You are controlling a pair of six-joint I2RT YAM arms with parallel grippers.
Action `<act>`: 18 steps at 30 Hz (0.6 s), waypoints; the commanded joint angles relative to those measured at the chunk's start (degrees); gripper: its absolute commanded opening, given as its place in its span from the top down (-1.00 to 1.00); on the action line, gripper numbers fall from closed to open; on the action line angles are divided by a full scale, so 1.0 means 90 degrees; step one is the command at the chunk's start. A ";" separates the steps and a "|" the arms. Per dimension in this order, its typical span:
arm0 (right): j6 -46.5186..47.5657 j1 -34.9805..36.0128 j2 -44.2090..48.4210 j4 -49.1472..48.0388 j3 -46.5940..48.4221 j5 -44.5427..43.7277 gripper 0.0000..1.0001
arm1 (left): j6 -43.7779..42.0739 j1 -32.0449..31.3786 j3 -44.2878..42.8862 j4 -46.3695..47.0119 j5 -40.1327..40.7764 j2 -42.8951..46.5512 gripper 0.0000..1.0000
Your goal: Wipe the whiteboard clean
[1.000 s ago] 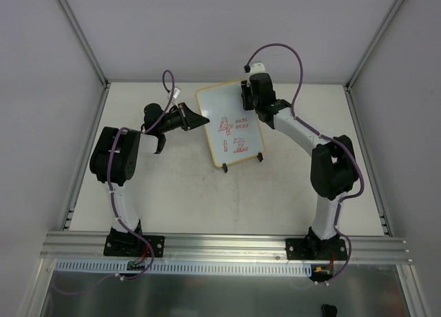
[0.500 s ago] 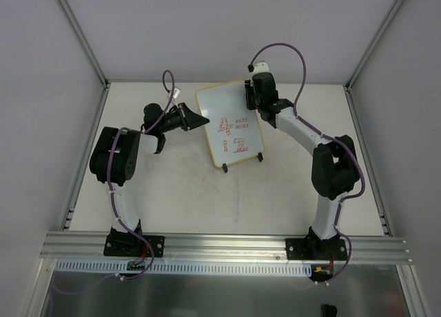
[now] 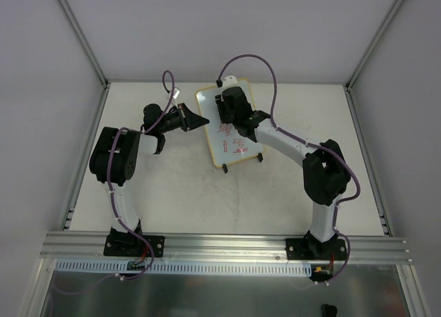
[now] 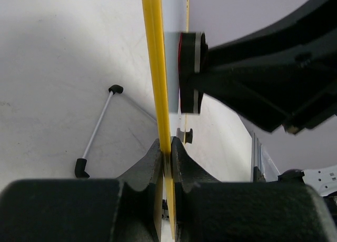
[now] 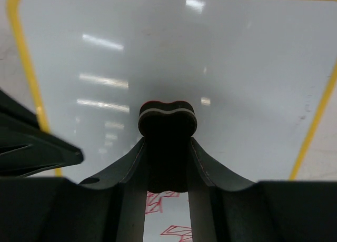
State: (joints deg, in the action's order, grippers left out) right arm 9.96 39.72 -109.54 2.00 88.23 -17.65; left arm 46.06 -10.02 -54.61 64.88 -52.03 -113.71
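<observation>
The whiteboard (image 3: 227, 134), white with a thin yellow frame and red marks, stands tilted on black clip feet at the table's middle back. My left gripper (image 3: 201, 119) is shut on its left edge; the left wrist view shows both fingers pinching the yellow frame (image 4: 159, 84). My right gripper (image 3: 227, 109) is shut on a small black eraser (image 5: 167, 118) and presses it against the upper part of the board face (image 5: 221, 63). Red marks (image 5: 158, 200) show below the eraser between the fingers. The eraser also shows in the left wrist view (image 4: 189, 71), flat against the board.
A thin white stand rod with black tips (image 4: 97, 131) lies on the table behind the board. Metal frame posts (image 3: 79, 34) rise at the back corners. A rail (image 3: 227, 244) runs along the near edge by the arm bases.
My right gripper with the eraser has moved left from the board's upper right corner onto the upper middle of the board face. The left gripper has not moved.
</observation>
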 commanded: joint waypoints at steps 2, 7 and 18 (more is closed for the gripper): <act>-0.0344 0.0420 -0.0114 -0.0027 -0.0086 0.0447 1.00 | -0.0675 -0.0146 0.0042 0.0271 -0.0225 0.0164 1.00; -0.0384 0.0440 -0.0163 -0.0027 -0.0183 0.0272 1.00 | -0.0675 -0.0146 0.0042 0.0271 -0.0225 0.0154 1.00; -0.0413 -0.0380 0.0178 -0.0017 -0.0945 -0.0304 1.00 | -0.0685 -0.0146 0.0042 0.0301 -0.0225 0.0164 1.00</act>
State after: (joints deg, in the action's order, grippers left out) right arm 6.79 41.95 -108.31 -2.24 83.20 -15.51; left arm 45.76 -10.11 -54.59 65.21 -51.75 -113.67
